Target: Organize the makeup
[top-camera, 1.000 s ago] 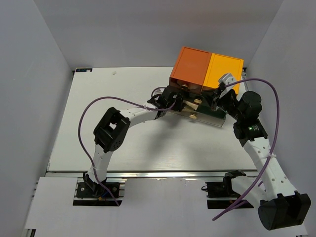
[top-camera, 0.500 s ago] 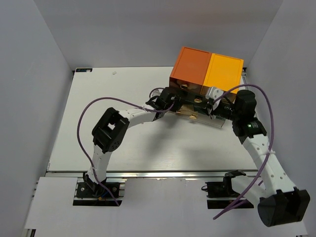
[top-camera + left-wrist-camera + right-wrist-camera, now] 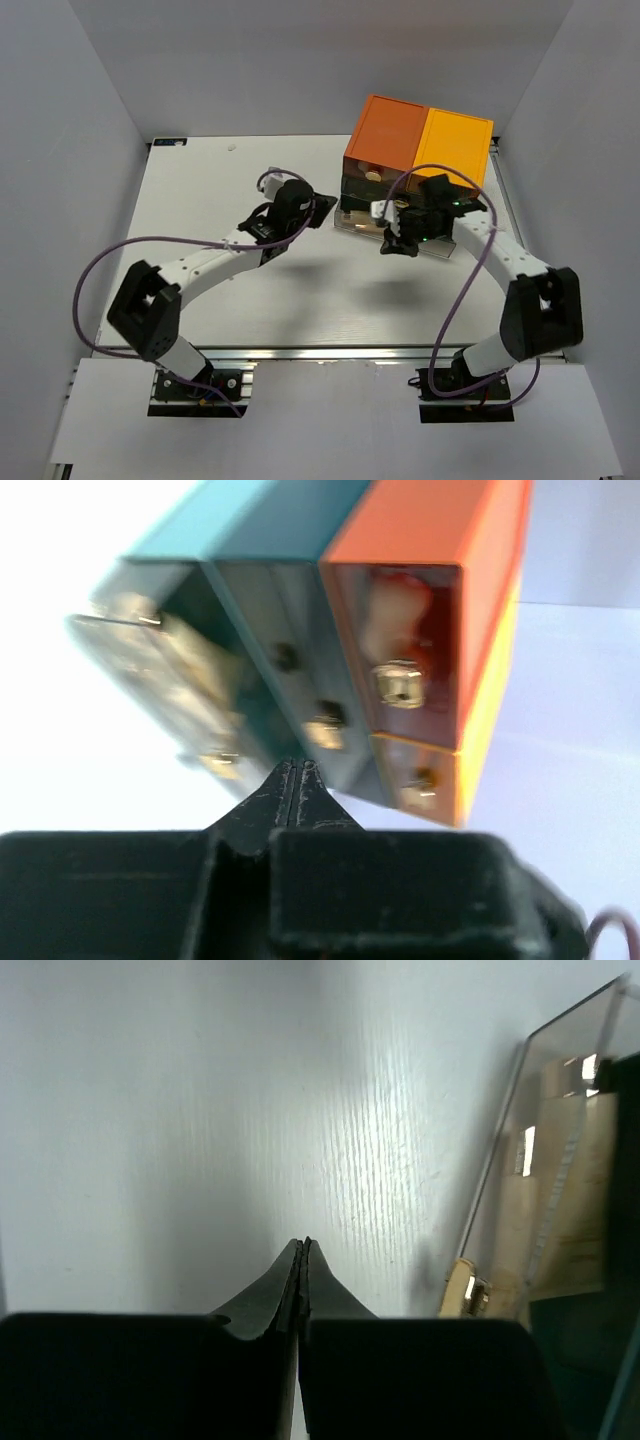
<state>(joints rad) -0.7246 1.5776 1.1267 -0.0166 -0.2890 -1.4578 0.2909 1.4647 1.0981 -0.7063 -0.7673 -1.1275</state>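
The orange-and-dark drawer box (image 3: 420, 140) stands at the back right, with its lowest clear drawer (image 3: 352, 223) pulled out toward the front. No makeup lies loose on the table. In the left wrist view a pinkish sponge (image 3: 388, 610) shows through an orange drawer front. In the right wrist view beige pieces (image 3: 570, 1220) show through the clear drawer wall. My left gripper (image 3: 325, 203) (image 3: 295, 765) is shut and empty, just left of the box, pointing at the drawer fronts. My right gripper (image 3: 393, 244) (image 3: 305, 1243) is shut and empty, low over the table at the open drawer's front.
Gold knobs sit on the drawer fronts (image 3: 398, 683), and one (image 3: 468, 1290) is close beside my right fingers. The white table (image 3: 220, 290) is walled by grey panels on the left, back and right. Purple cables loop off both arms.
My left gripper has drawn back to the left, away from the drawer fronts. My right arm has moved down, and its gripper now sits in front of the open drawer.
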